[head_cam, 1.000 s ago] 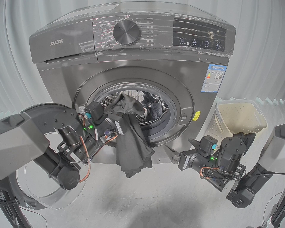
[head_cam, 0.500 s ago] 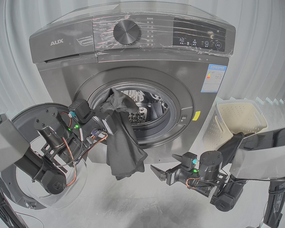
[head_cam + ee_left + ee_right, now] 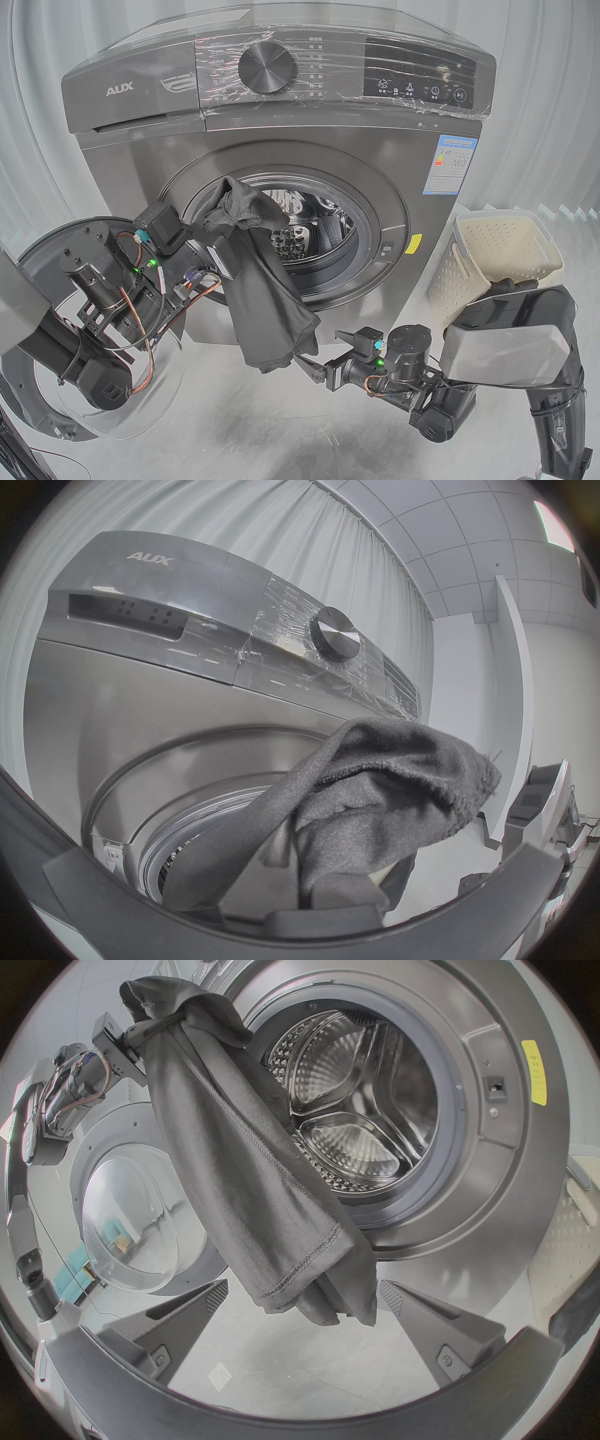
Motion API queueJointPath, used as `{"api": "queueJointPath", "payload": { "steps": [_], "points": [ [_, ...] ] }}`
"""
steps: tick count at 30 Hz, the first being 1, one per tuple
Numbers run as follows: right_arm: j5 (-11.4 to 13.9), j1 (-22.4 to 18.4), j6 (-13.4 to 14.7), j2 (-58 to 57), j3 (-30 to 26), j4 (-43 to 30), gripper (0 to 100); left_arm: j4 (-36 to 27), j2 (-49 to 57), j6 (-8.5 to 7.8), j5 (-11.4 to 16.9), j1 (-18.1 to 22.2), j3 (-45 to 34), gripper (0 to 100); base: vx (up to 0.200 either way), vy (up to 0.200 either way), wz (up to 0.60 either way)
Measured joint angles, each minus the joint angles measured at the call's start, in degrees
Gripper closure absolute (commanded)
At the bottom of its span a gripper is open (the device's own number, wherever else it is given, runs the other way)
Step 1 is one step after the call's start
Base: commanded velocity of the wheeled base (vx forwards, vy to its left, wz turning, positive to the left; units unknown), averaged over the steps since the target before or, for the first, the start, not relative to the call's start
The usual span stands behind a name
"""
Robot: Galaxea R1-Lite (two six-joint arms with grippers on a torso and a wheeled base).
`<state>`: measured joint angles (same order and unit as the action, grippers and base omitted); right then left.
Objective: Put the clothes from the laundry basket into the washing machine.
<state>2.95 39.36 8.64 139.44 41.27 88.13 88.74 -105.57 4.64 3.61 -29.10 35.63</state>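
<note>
Charcoal garment (image 3: 269, 300): a dark grey piece of clothing hangs in front of the washing machine's (image 3: 125, 169) open porthole, its top bunched and its long body draped down past the lower rim of the opening; the right wrist view shows a stitched hem at its low end, clear of the floor (image 3: 250, 425).
Left tool (image 3: 228, 225): clamped onto the bunched top of the garment at the upper left edge of the porthole, with fabric folded over its fingers; seen from its own wrist, the cloth rises as a crumpled mound in front of the control panel.
Right tool (image 3: 322, 353): spread wide and holding nothing, low in front of the machine, just beside the garment's lower hem; in its own wrist view the hem hangs between the two fingertips (image 3: 215, 1288), and whether cloth and finger touch cannot be told.
Drum (image 3: 356, 1104): bare perforated steel, paddles visible.
Door (image 3: 62, 375): swung fully open to the robot's left, glass bowl facing outward.
Laundry basket (image 3: 500, 244): cream, perforated plastic, standing on the floor just beside the machine's right side.
</note>
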Motion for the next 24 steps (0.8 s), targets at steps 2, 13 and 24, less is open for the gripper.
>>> {"api": "queueJointPath", "payload": {
  "steps": [2,13,24],
  "points": [
    [0.5,-0.1,0.0,0.8,1.1,0.0,0,0.0,0.1,0.02,0.0,-0.1,0.0,100,0.000,0.000,0.00],
    [2.3,-1.0,0.0,5.1,11.0,-0.8,0,0.0,0.4,0.28,0.1,-0.5,-0.4,100,0.000,0.000,0.00],
    [3.9,-0.5,0.3,7.4,14.8,0.1,100,0.0,0.4,0.82,0.1,-0.9,-0.6,100,0.000,0.000,0.00]
  ]
}}
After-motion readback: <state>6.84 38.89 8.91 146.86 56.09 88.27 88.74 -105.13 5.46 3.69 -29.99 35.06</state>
